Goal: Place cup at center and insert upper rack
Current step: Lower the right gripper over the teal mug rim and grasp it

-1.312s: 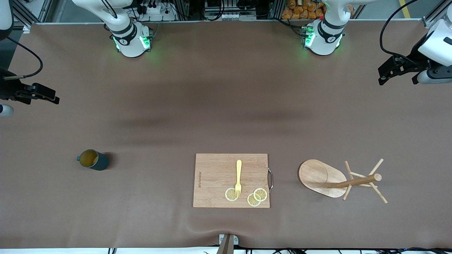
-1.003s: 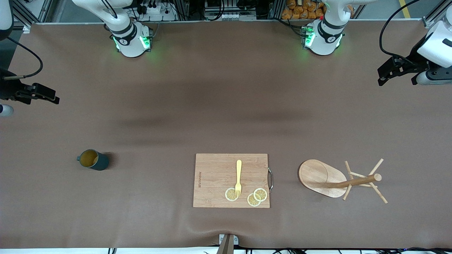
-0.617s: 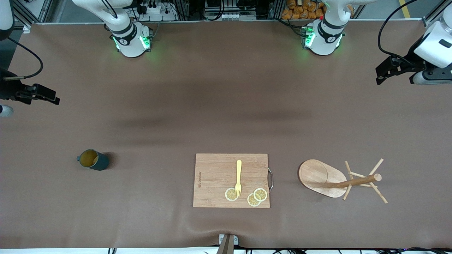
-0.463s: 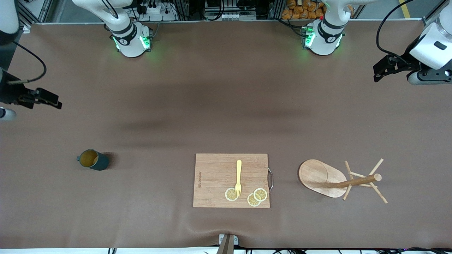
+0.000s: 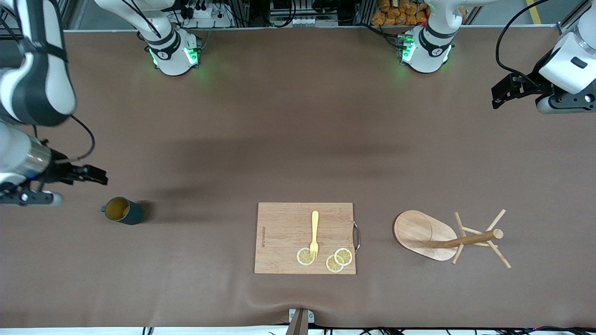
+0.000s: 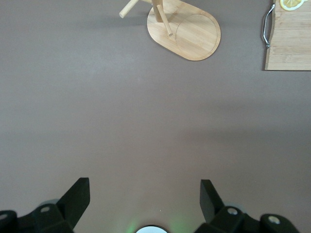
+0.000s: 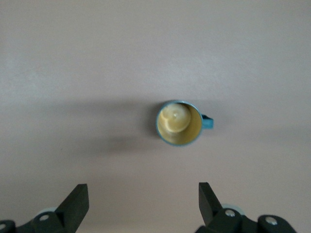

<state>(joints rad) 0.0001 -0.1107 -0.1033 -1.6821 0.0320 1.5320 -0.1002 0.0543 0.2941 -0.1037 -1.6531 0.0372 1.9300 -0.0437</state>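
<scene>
The dark teal cup (image 5: 123, 211) with a mustard-yellow inside stands upright on the table toward the right arm's end; it also shows in the right wrist view (image 7: 179, 123). The upper rack (image 5: 447, 238), a light wooden mug tree, stands upright toward the left arm's end, and part of it shows in the left wrist view (image 6: 187, 33). My right gripper (image 5: 95, 178) is open and empty over the table beside the cup; its own view shows it too (image 7: 142, 199). My left gripper (image 5: 500, 95) is open and empty, high over the left arm's end, apart from the rack; its own view shows it too (image 6: 145, 195).
A rectangular wooden cutting board (image 5: 284, 232) lies between cup and rack, near the front camera's edge, with a yellow fork (image 5: 314, 234) and lemon slices (image 5: 339, 259) on it. Its metal handle (image 6: 266, 25) shows in the left wrist view.
My right gripper has swung down and toward the cup, from well away to just beside it. My left gripper has barely moved. Cup, board and rack have not moved.
</scene>
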